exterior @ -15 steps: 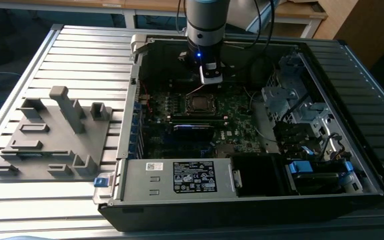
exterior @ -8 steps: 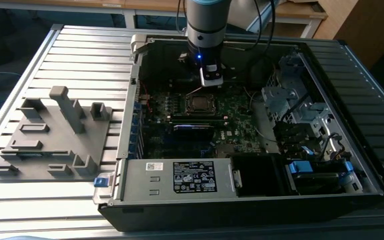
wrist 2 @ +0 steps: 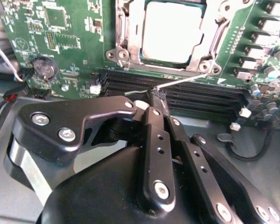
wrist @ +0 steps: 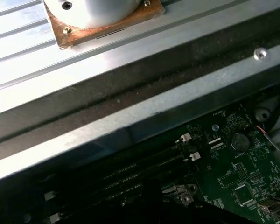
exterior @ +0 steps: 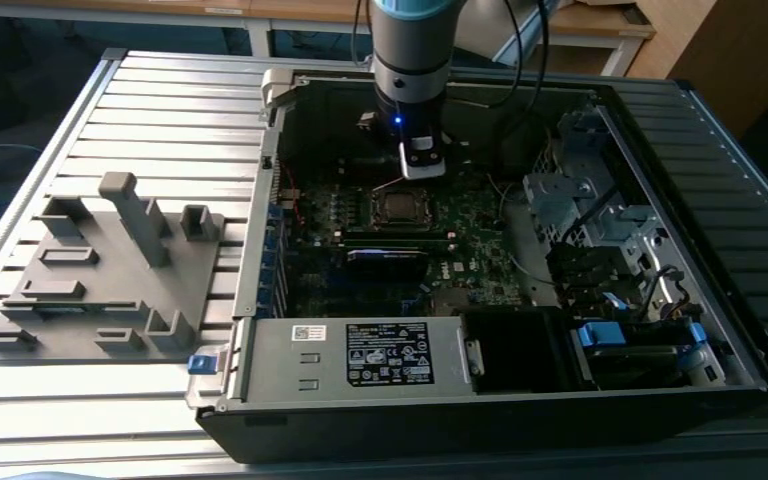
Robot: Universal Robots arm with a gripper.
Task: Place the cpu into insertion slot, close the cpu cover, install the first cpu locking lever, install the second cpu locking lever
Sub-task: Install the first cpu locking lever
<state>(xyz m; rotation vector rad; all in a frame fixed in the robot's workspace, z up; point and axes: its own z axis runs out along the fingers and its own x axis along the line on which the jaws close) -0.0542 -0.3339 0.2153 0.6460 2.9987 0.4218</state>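
1. the gripper (wrist 2: 157, 95) reaches down into the open computer case (exterior: 261, 300). in the exterior view it hangs just above the insertion slot (exterior: 394, 210).
2. its jaws are closed. the fingertips (wrist 2: 155, 99) pinch the free end of a thin silvery cpu locking lever (wrist 2: 186, 80).
3. the lever runs at a slant from the fingertips to a corner of the socket frame, passing over the long black memory slots (wrist 2: 200, 95).
4. the cpu (wrist 2: 172, 30) lies flat in the insertion slot, its dull grey top showing through the cut-out of the cpu cover (wrist 2: 130, 37), which lies down over it.
5. the slot sits near the middle of the green motherboard (wrist 2: 70, 28), just beside the memory slots and on the side toward the case edge where the arm comes in.
6. a round coin cell (wrist 2: 43, 68) sits near one edge of the board, well apart from the socket.
7. a grey fixture plate (exterior: 91, 290) rests on the slatted tabletop (exterior: 157, 90) beside the case, toward the exterior view's left edge.
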